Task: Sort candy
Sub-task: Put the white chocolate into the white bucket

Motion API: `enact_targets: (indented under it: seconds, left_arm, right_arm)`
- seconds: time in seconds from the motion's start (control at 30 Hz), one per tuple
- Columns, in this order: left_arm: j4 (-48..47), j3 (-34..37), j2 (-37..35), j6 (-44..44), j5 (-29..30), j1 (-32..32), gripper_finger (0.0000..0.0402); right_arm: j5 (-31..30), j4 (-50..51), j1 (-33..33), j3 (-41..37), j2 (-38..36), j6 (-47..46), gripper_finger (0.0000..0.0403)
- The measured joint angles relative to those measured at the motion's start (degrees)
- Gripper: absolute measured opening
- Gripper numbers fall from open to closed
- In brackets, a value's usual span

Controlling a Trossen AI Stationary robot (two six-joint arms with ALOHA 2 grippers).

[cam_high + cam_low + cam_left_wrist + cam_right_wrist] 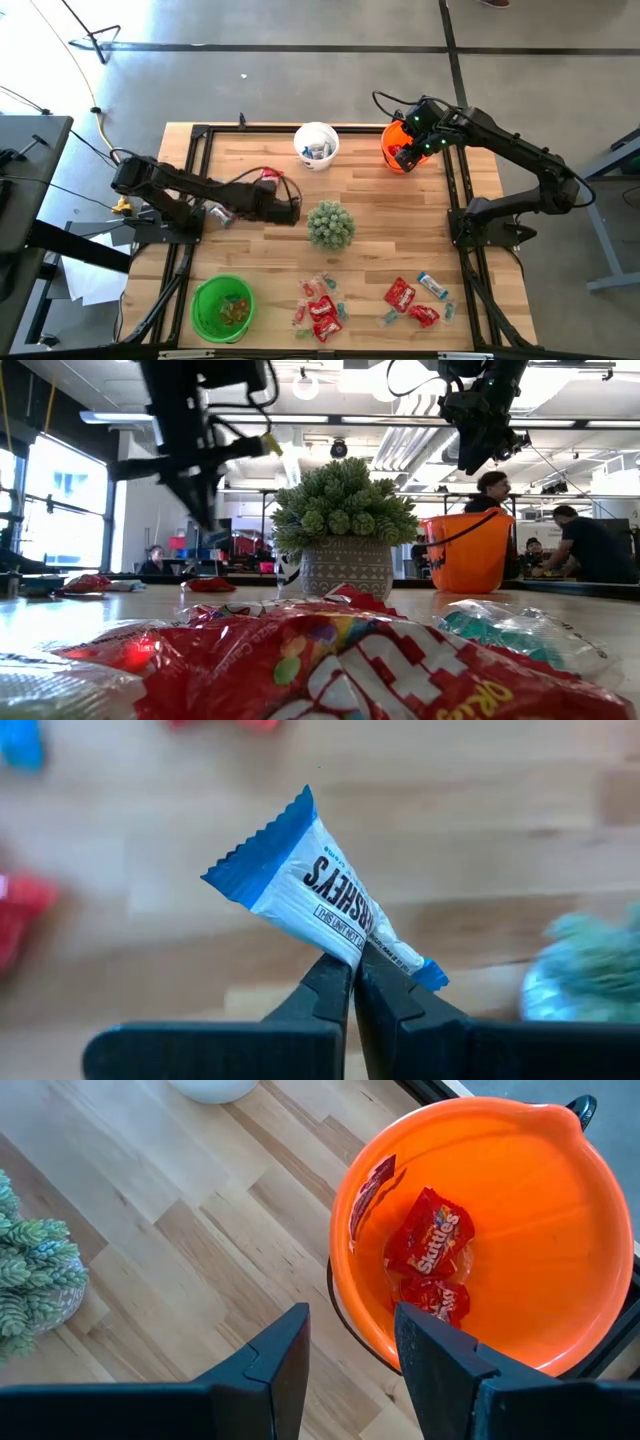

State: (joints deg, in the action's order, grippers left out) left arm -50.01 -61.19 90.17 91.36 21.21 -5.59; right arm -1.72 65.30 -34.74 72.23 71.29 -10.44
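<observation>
My left claw [353, 982] is closed tight on a blue-and-white wrapped candy [315, 890], pinching its middle; it hangs above the wood surface [370, 205], just beside the green spiky plant [330, 225]. My right claw [350, 1350] is open w/ nothing between the fingers, and it hovers over the rim of the orange bucket [560, 1210], where red packets [430, 1235] lie inside. Other candy, red and blue pcs [322, 305], lies on the surface at the near edge, next to the green bucket [222, 306]. The white bucket [316, 144] stands at the far side.
</observation>
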Motion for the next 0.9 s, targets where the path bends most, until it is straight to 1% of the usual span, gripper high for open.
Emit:
enact_targets:
  seconds: [0.3,0.47,0.67,0.73,0.9]
  left_arm:
    - [1.41,-9.75,-0.09,-22.36,5.14,7.27,0.0000]
    - [6.67,-13.34,-0.09,-34.84,6.82,11.18,0.0000]
    - [17.15,-14.40,-0.11,-47.88,6.90,16.28,0.0000]
    - [20.40,-14.40,-0.11,-51.90,6.13,17.96,0.0000]
    - [24.40,-14.40,-0.11,-58.35,4.12,21.92,0.0000]
  right_arm:
    - [0.00,0.00,0.00,0.00,0.02,-0.02,0.0144]
    - [-0.01,0.01,0.01,-0.01,0.00,-0.02,0.0144]
    - [0.00,0.00,0.01,0.00,0.00,0.00,0.0144]
    - [-0.02,0.01,0.00,-0.02,0.00,-0.01,0.0144]
    - [-0.02,0.01,0.02,0.00,0.00,0.00,0.0144]
